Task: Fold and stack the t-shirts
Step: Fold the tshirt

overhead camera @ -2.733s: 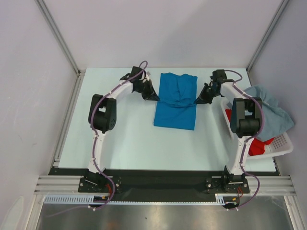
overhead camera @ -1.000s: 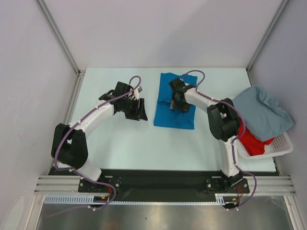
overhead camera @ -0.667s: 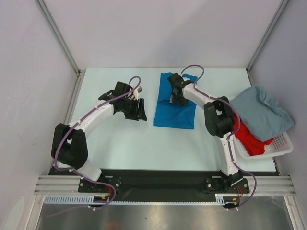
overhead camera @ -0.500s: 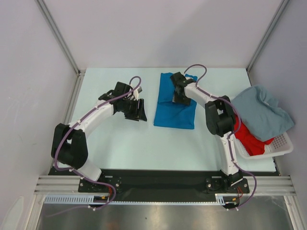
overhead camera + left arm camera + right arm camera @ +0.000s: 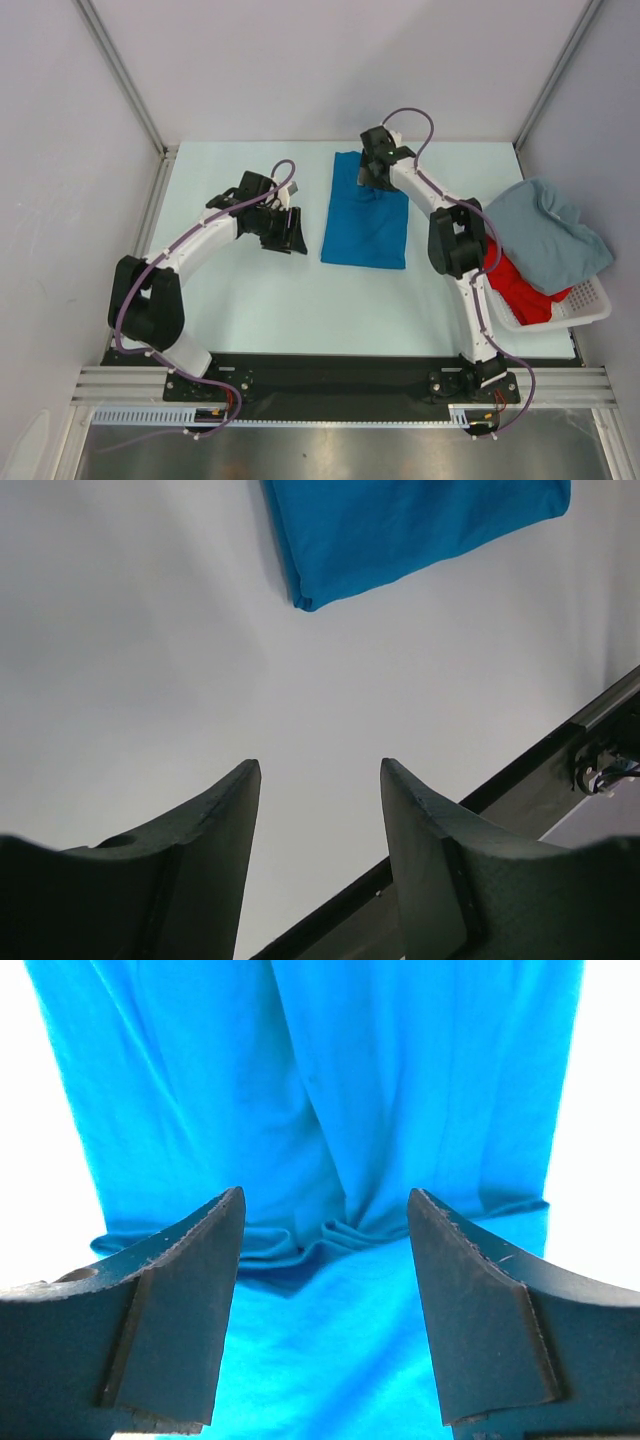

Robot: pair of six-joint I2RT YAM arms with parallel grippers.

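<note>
The bright blue t-shirt (image 5: 366, 212) lies folded into a long rectangle in the middle of the worktop (image 5: 250, 290). The right tool (image 5: 369, 180) hangs over its far end, fingers (image 5: 170, 1290) spread wide and gripping nothing, a bunched crease of cloth showing between them. Whether the tips touch the fabric I can't quite tell. The left tool (image 5: 295, 236) sits just left of the shirt, apart from it, likewise released and empty. At the right edge the pale grey-blue t-shirt (image 5: 548, 232) drapes across the white basket (image 5: 592, 302), the red t-shirt (image 5: 520, 290) heaped beneath it.
</note>
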